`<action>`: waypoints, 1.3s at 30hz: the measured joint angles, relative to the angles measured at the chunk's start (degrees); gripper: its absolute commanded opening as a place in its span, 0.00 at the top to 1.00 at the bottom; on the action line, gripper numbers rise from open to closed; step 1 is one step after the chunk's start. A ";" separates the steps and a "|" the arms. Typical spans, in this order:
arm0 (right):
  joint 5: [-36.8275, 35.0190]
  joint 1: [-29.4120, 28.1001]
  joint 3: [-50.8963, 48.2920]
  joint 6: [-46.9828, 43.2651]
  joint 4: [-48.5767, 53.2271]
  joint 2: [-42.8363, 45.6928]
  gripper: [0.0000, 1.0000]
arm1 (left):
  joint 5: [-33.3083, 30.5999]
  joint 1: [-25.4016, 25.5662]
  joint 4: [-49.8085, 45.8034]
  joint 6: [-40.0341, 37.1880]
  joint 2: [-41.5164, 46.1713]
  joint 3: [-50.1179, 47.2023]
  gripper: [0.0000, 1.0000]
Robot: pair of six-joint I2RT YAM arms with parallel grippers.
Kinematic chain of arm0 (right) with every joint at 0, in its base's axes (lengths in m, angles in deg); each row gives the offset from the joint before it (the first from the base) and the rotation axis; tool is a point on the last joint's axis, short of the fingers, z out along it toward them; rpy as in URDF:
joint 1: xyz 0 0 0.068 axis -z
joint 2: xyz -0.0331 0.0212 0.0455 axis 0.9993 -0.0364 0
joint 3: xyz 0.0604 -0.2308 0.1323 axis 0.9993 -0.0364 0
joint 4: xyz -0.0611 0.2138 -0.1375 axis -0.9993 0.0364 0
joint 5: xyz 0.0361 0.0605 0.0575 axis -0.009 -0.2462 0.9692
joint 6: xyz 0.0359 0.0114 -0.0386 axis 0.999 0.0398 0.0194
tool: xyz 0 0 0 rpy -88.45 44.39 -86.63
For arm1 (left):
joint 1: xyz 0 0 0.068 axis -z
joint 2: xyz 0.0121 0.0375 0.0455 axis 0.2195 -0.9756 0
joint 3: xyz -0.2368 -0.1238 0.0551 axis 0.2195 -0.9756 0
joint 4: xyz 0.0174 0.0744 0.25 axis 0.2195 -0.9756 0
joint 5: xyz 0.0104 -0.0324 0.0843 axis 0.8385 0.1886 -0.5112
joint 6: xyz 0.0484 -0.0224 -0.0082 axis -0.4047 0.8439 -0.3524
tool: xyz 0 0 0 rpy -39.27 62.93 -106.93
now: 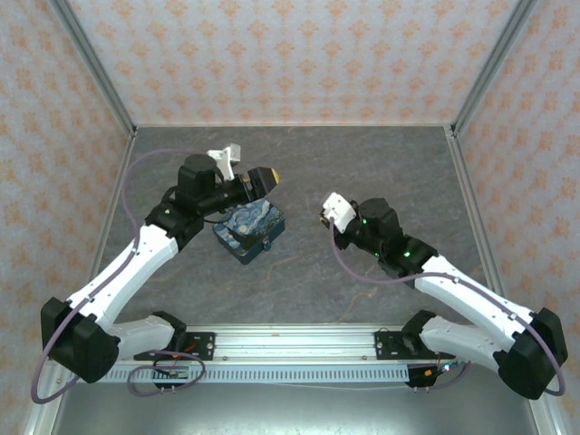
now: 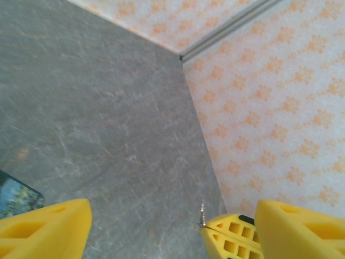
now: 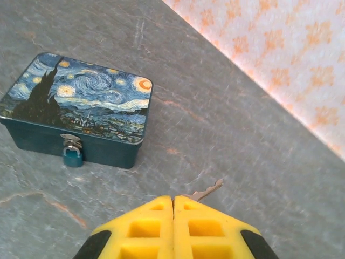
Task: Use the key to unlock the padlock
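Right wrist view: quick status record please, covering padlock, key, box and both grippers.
box: lid down, painted top facing up
padlock: hangs on the box's front side
right gripper: shut on key
key: tip sticks out of the grip, apart from padlock
left gripper: open, holding nothing

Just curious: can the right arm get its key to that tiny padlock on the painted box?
Probably yes: the padlock hangs on the side of the box facing that arm, with bare table between it and the key.
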 measured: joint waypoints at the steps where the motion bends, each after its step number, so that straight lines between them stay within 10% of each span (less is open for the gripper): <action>1: -0.92 -0.98 0.00 -2.34 -0.02 0.04 1.00 | 0.46 0.61 -0.04 0.24 -0.37 0.15 0.26; 14: -6.47 -8.41 3.52 -18.29 0.13 -2.51 1.00 | 5.05 7.23 0.81 1.86 -7.13 2.67 0.42; 39: -6.38 -8.87 4.24 -19.06 -0.13 -3.58 1.00 | 7.69 9.46 2.32 2.78 -11.89 3.87 0.76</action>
